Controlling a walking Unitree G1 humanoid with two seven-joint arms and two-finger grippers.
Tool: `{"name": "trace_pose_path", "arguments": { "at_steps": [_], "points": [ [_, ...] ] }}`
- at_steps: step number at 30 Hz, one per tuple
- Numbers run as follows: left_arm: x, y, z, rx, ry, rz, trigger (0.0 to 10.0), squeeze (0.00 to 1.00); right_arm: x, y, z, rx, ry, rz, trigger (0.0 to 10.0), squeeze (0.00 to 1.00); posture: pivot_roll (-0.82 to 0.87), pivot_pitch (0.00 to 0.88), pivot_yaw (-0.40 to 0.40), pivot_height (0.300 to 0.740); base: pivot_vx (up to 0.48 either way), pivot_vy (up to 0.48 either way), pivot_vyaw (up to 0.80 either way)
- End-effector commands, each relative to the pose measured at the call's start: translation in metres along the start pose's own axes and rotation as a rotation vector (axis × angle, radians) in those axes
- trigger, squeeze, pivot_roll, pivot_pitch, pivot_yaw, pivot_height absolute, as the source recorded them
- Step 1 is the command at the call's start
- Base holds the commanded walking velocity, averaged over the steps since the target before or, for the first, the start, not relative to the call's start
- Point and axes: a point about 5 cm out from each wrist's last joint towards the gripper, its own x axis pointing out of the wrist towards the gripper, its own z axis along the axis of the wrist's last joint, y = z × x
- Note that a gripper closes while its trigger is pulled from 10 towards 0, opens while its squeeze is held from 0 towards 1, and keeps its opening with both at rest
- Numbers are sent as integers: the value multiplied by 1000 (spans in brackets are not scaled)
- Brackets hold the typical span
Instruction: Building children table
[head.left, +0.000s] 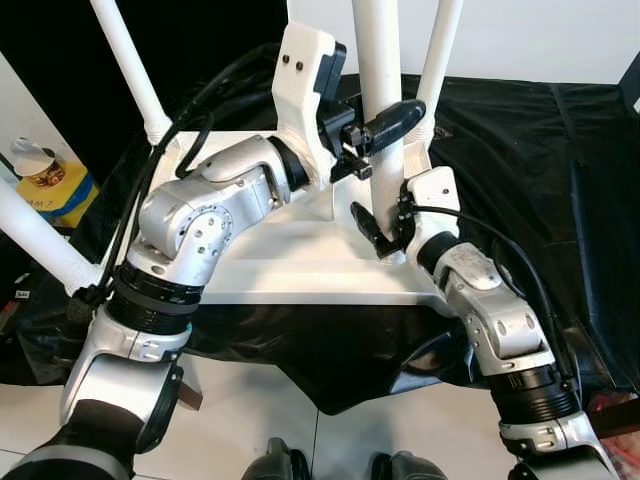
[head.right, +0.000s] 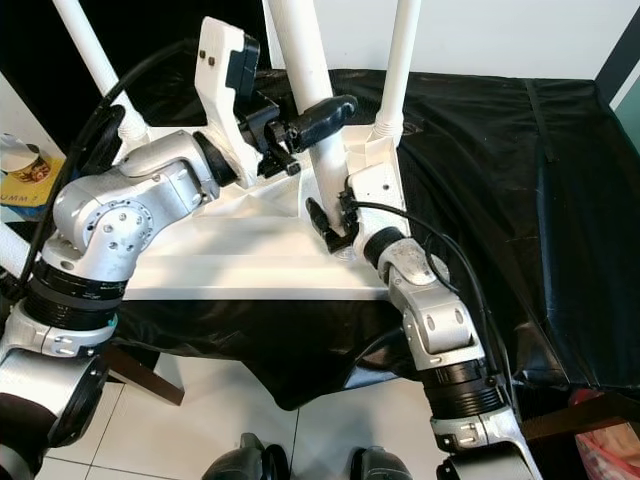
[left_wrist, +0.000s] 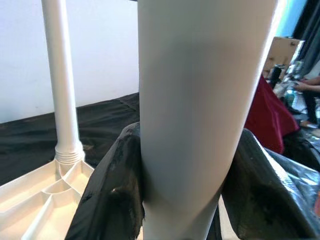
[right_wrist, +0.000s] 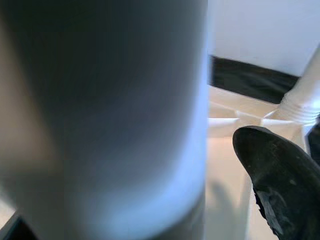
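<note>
A white children's table top (head.left: 290, 265) lies upside down on a black cloth (head.left: 560, 180). A thick white leg (head.left: 378, 60) stands at its near right corner. My left gripper (head.left: 385, 125) is shut on this leg partway up; in the left wrist view both black fingers (left_wrist: 107, 190) press its sides. My right gripper (head.left: 385, 235) sits low at the leg's base. In the right wrist view the leg (right_wrist: 110, 115) is very close, and one finger (right_wrist: 280, 180) stands apart from it with a gap.
Three more white legs stand in the top: far right (head.left: 440, 60), far left (head.left: 130, 70), near left (head.left: 35, 235). A yellow tin (head.left: 45, 180) sits at the left. White tile floor (head.left: 250, 420) lies below. A person's hand (left_wrist: 305, 85) shows far off.
</note>
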Motion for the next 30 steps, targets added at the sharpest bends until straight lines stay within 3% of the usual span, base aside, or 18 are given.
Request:
{"name": "trace_pose_path", "arguments": {
  "at_steps": [1,6,11,12,13,14,15,16,17,18,30],
  "points": [
    [3,-10,-2,6,2,-46,10000,0,3,7,4,-22,-11,6,10000,0,-63,145,17,740,0,0,0],
    [10,-14,-1,12,-9,-39,10000,0,8,25,4,-30,-7,-12,10000,0,-59,142,11,740,0,0,0],
    [11,-14,0,20,-14,-38,10000,0,9,30,4,-19,-1,-24,10000,0,-58,141,12,740,0,0,0],
    [12,-14,1,23,-18,-38,10000,0,9,31,3,-3,7,-34,8039,0,-60,141,14,740,0,0,0],
    [12,-14,1,23,-18,-38,10000,0,9,31,3,-3,7,-34,8039,0,-60,141,14,740,0,0,0],
    [12,-14,2,26,-21,-38,10000,0,9,31,2,7,14,-47,5098,0,-61,141,15,740,0,0,0],
    [12,-14,2,26,-21,-38,10000,0,9,31,2,7,14,-47,5098,0,-61,141,15,740,0,0,0],
    [13,-14,3,27,-24,-39,10000,0,9,31,1,8,15,-55,1922,0,-64,140,18,740,0,0,0],
    [13,-14,3,27,-24,-39,10000,0,9,31,1,8,15,-55,1922,0,-64,140,18,740,0,0,0],
    [13,-14,3,28,-26,-42,10000,0,9,30,1,14,16,-70,0,0,-65,140,19,740,0,0,0],
    [16,-14,6,45,-34,-47,10000,0,10,23,0,49,26,-151,0,0,-63,134,20,740,0,0,0]
  ]
}}
